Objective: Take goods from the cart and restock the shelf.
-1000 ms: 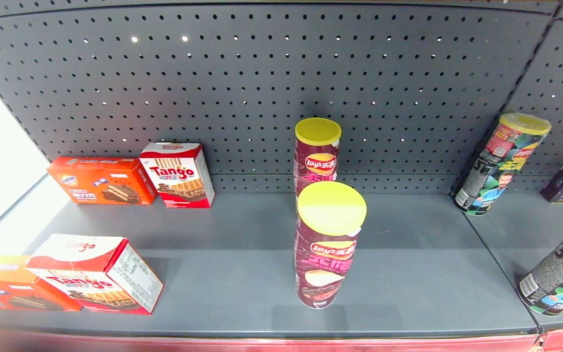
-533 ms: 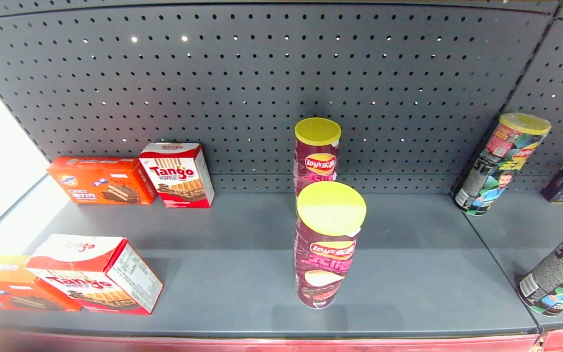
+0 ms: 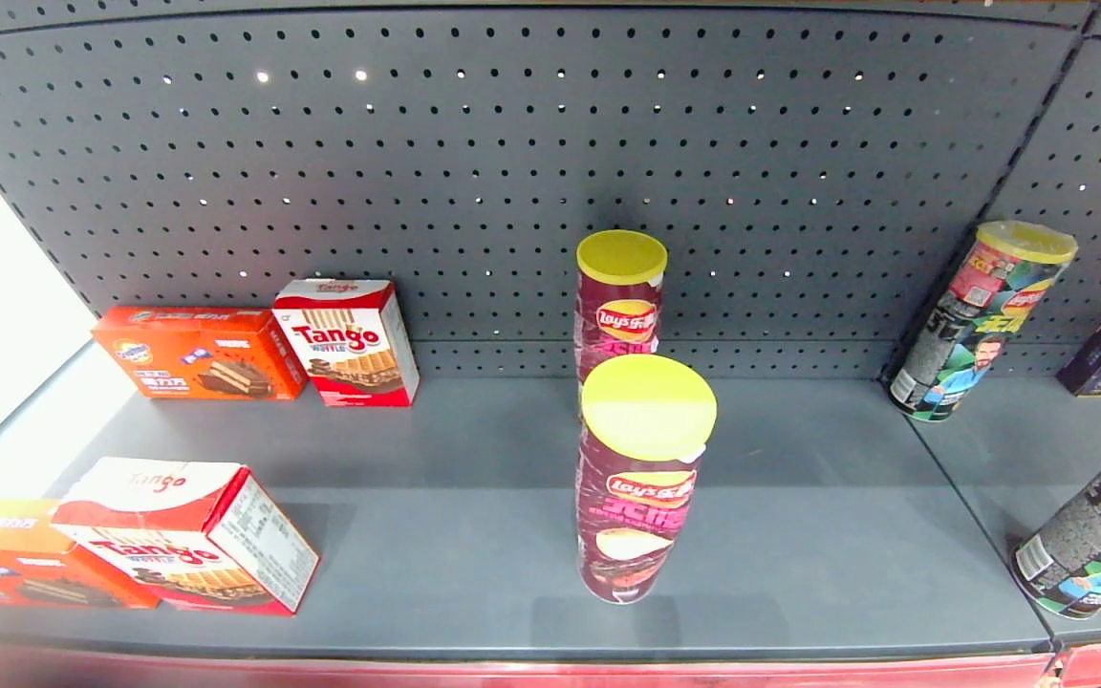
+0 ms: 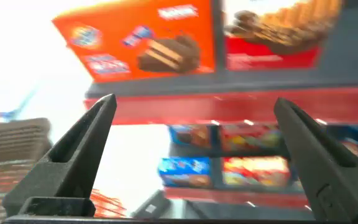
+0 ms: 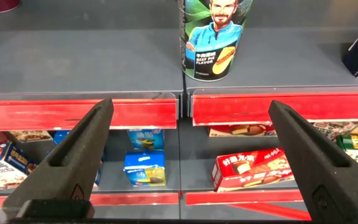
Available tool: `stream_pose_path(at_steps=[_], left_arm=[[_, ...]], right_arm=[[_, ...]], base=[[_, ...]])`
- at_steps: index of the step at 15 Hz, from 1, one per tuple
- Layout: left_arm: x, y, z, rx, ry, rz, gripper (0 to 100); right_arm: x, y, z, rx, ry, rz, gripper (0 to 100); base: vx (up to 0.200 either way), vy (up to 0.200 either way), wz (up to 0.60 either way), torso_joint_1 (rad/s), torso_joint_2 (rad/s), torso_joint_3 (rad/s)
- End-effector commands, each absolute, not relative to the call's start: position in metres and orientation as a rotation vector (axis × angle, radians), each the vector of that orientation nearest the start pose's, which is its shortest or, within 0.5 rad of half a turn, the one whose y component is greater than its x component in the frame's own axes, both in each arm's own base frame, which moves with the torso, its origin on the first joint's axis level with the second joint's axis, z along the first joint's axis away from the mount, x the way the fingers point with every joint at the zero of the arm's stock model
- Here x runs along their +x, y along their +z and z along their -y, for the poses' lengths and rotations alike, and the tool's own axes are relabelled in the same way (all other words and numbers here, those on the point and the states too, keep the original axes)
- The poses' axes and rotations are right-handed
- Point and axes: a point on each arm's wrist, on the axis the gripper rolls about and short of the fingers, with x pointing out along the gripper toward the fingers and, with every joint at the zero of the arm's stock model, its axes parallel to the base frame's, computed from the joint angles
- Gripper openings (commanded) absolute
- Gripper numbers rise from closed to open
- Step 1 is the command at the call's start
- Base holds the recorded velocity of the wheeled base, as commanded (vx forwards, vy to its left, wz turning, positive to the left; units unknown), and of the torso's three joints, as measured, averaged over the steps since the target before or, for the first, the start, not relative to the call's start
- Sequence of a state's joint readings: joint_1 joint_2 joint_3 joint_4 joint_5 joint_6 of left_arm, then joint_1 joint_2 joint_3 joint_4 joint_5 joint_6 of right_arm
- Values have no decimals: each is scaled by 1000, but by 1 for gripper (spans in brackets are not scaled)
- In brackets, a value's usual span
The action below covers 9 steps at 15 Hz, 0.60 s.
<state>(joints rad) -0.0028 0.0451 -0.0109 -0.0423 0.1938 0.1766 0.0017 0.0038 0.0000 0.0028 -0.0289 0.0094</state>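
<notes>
Nothing on the shelf [image 3: 799, 516] has shifted this past second, and your left end effector [image 4: 194, 102] and right end effector [image 5: 191, 104] both hang spread and empty facing its red front edge, so restocking waits on your next pickup.

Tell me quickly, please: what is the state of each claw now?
Left claw: open, holding nothing.
Right claw: open, holding nothing.

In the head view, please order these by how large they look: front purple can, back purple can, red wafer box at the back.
1. Front purple can, though it is nearest the camera.
2. Back red wafer box and back purple can: about alike; the can is partly hidden.
</notes>
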Motion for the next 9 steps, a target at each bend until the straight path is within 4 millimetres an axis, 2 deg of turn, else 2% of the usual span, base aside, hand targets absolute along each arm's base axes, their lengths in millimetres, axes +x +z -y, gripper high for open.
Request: stream_pose_path(at_steps=[1,3,4,5,7,8,9], left_arm=[[-24,83,-5,211,233,53,100],[-23,83,-1,195,42,67,100],[-23,82,4,135,-154,74,100],[-24,81,4,107,-185,54,100],[-25,82,4,67,-185,29,100],[-25,82,3,48,-127,26,100],[-23,75,0,60,23,-1,100]], right_arm=[[-22,75,1,9,-28,-8,100],[-22,75,1,9,-28,-8,100],[-22,75,1,9,-28,-8,100],[-22,75,1,9,-28,-8,100],[-22,75,1,9,-28,-8,100],[-22,75,1,9,-28,-8,100],[-22,75,1,9,-28,-8,100]], base=[[0,0,0,0,0,0],[0,0,0,0,0,0],[0,0,0,0,0,0],[0,0,0,0,0,0],[0,0,0,0,0,0],[0,0,0,0,0,0],[0,0,0,0,0,0]])
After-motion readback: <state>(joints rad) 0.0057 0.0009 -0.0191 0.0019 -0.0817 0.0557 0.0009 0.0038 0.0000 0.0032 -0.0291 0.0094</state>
